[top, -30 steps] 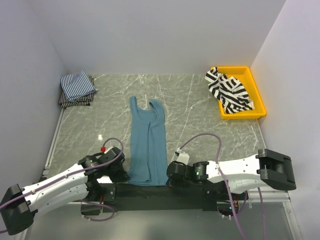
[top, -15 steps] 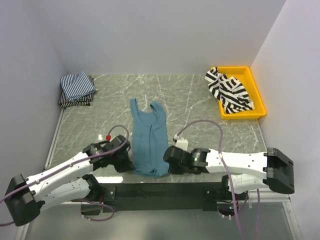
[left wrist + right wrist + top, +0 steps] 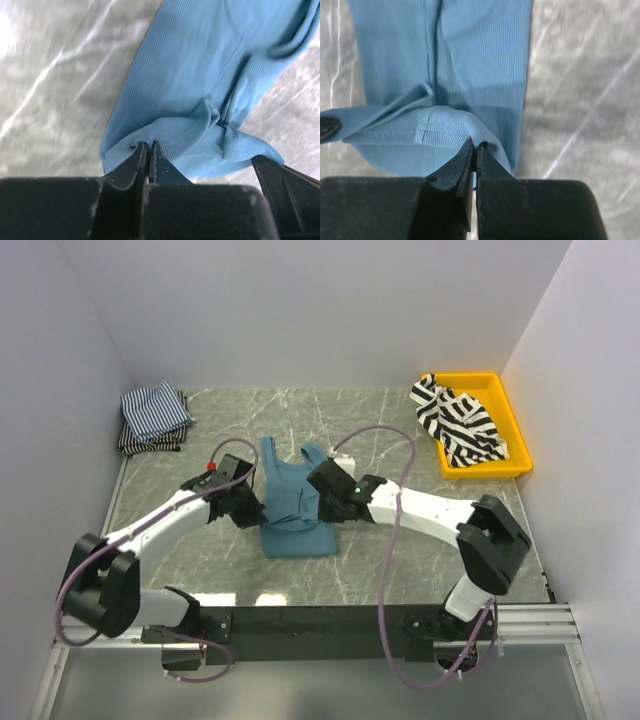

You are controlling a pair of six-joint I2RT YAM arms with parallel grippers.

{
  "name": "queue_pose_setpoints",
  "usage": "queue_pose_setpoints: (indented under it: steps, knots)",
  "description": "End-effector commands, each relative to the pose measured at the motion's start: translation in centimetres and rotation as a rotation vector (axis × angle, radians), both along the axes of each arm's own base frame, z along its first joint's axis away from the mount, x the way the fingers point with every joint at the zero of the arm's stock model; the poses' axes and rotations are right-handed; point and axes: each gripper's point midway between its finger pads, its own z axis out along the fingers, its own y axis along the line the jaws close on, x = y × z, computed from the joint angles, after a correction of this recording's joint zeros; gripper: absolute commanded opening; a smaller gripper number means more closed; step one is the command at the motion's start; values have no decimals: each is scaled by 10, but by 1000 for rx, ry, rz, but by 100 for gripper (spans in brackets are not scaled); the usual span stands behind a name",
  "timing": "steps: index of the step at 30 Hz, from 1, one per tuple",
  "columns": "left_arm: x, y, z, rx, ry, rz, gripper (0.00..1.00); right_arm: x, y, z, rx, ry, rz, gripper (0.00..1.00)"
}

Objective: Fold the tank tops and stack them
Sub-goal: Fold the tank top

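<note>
Grey marbled counter (image 3: 300, 580), white walls on three sides. The plain teal-blue ribbed tank top (image 3: 297, 530) lies mid-counter, with its hem end lifted and doubled toward the straps. The left end effector (image 3: 149, 150) is clenched on the hem's left corner, and the right end effector (image 3: 474, 149) on its right corner.

Judgement: the cloth is light, limp and stretchy, so it sags between your two pinches. Grip at the corners and keep them level, or the fold skews.

The black-and-white striped tank top (image 3: 458, 425) sits in the yellow plastic tray (image 3: 515, 425). The folded fine-striped tops (image 3: 153, 412) lie far left.
</note>
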Motion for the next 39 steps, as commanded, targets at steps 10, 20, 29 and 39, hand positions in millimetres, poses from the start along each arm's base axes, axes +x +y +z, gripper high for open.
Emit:
queue_pose_setpoints:
  steps: [10,20,29,39]
  knots:
    - [73,-26,28,-50,-167,-79,1,68,16,16,44,-80,-1,0]
    - [104,-21,25,-64,-181,-49,1,94,17,16,80,-90,-22,0]
    - [125,-24,4,-94,-165,-51,1,119,16,8,102,-80,-39,15]
    - [140,-24,21,-117,-212,-60,1,128,8,19,131,-108,-54,21]
